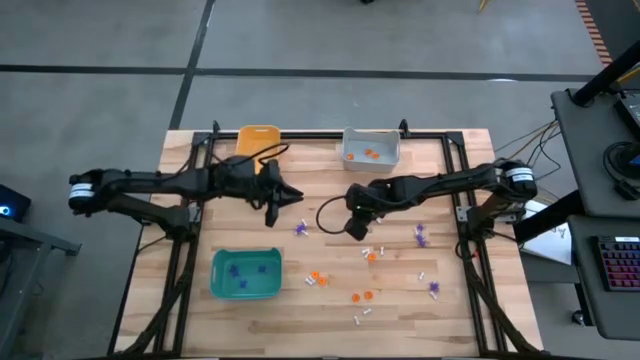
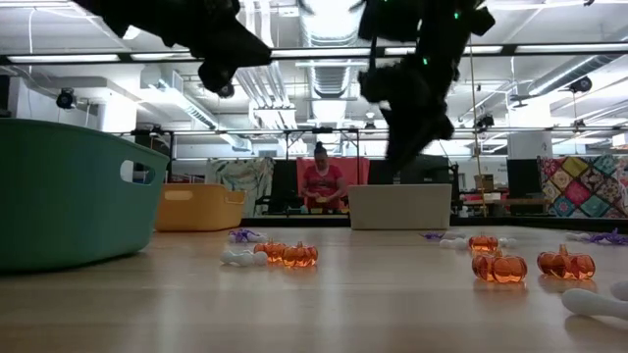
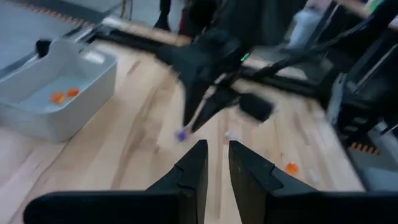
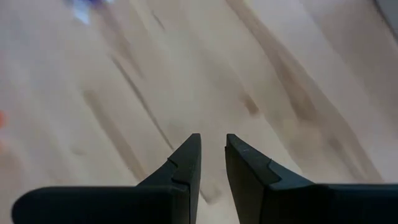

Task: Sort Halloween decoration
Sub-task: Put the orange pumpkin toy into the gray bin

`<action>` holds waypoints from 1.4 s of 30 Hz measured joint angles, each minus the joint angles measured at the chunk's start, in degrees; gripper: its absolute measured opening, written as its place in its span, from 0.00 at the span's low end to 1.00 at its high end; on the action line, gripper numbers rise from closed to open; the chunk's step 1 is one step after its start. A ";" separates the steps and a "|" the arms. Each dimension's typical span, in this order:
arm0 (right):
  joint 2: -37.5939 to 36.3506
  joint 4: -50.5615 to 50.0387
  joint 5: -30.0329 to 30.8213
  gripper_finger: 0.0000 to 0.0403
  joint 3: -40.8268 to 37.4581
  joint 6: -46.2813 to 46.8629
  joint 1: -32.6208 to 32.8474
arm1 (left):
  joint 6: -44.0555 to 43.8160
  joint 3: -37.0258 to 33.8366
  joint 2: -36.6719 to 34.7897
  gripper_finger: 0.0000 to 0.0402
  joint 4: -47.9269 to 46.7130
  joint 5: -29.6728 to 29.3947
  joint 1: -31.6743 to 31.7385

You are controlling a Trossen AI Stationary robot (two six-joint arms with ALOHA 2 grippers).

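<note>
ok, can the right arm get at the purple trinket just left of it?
Probably yes. The right gripper hangs empty with its fingers slightly apart, and bare table lies between it and the purple trinket. The left gripper is close, though.

You're looking at a scene with nothing readable in it: no text, label, brand, number or sign is showing clearly enough to make out in any of the four views. The bins are showing no lettering, the tabletop is carrying none, and anything hanging in the room beyond the table is sitting too far off to read.
</note>
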 joint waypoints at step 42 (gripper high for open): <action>5.52 -7.98 -20.66 0.16 -0.02 5.95 9.20 | 2.14 -3.02 1.92 0.12 6.89 -1.07 -0.40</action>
